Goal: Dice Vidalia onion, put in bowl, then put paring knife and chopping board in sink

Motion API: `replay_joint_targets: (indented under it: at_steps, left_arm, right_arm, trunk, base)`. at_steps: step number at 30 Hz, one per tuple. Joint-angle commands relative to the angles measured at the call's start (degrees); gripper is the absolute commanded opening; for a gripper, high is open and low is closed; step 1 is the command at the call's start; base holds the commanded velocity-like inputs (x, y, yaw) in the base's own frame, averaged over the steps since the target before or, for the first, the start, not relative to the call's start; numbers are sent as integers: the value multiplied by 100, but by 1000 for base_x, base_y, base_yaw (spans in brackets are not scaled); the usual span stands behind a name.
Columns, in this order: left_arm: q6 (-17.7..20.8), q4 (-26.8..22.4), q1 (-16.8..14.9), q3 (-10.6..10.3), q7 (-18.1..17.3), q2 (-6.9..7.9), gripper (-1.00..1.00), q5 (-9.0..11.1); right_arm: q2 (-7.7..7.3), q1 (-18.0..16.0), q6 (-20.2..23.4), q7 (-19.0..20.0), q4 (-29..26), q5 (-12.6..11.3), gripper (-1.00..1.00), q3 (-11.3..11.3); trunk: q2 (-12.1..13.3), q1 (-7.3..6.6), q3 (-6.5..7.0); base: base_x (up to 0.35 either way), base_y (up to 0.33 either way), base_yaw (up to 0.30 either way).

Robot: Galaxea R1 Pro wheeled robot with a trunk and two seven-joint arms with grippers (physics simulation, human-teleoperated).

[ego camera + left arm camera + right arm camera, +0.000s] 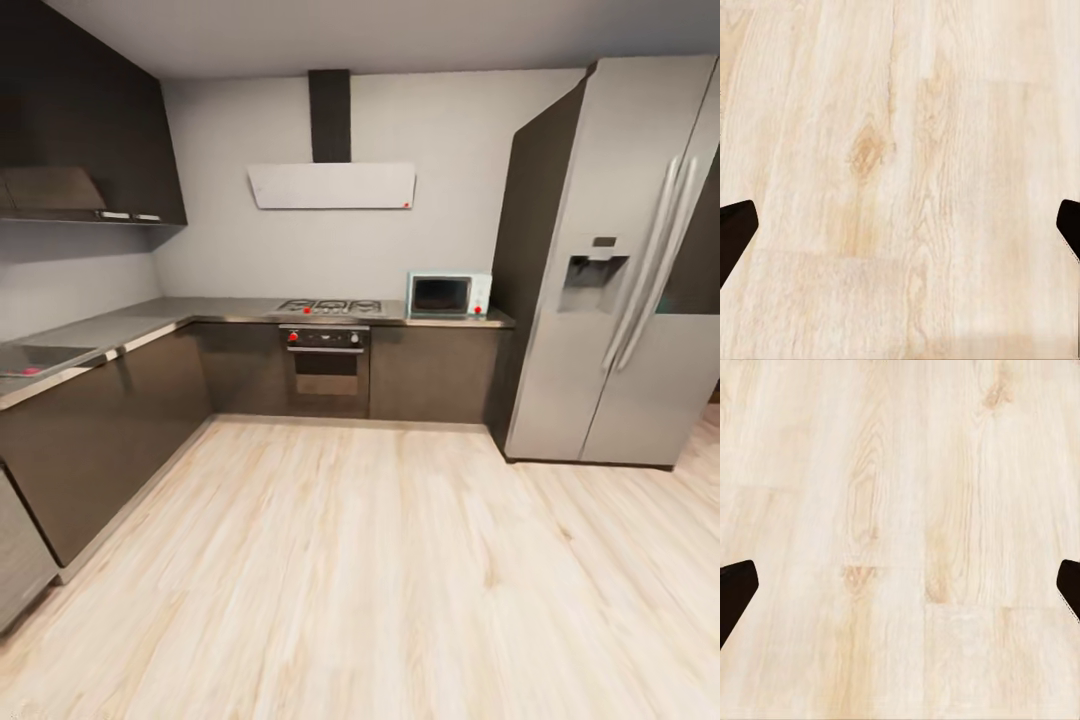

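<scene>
Left pincer (900,232): fingers spread wide, released, grasping nothing, over pale wood floor (900,150). Right pincer (900,592): likewise released above the floor. Grey surface (120,325) runs along the left wall to the far hob (330,306) and microwave (448,294). Sink (35,358) sits at far left; contents indistinct. Refrigerator (620,280) stands right.

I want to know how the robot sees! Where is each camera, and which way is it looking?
Head view: up on the robot's head, looking across the kitchen at the oven, microwave, fridge and countertop; the sink sits at the far left.
Left wrist view: by the left gripper, aimed down at the wooden floor; dark jaws wide apart at both edges.
Right wrist view: by the right gripper, also aimed at the floor, jaws apart.
Both wrist views share pale floor planks and empty open jaws.
</scene>
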Motion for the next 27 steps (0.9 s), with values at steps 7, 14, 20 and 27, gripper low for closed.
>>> replay_joint_targets:
  at_steps: [7,14,20,27]
  left_arm:
    - [-9,-6,1,5,2,-1,100,-1]
    - [-9,-6,1,5,2,-1,100,0]
    - [-9,-7,1,5,2,-1,100,1]
    - [-9,-10,1,5,2,-1,100,3]
  right_arm:
    - [1,-4,-17,-18,4,4,100,6]
    - [1,-4,-17,-18,4,4,100,8]
    - [1,-3,-17,-18,4,4,100,10]
    - [1,-2,-17,-18,4,4,100,9]
  trunk:
    - [-2,2,-5]
    - [-2,2,-5]
    - [-2,2,-5]
    - [-2,2,-5]
  base:
    - [222,-222,277]
    - [222,-218,277]
    - [233,-210,277]
    - [240,-210,277]
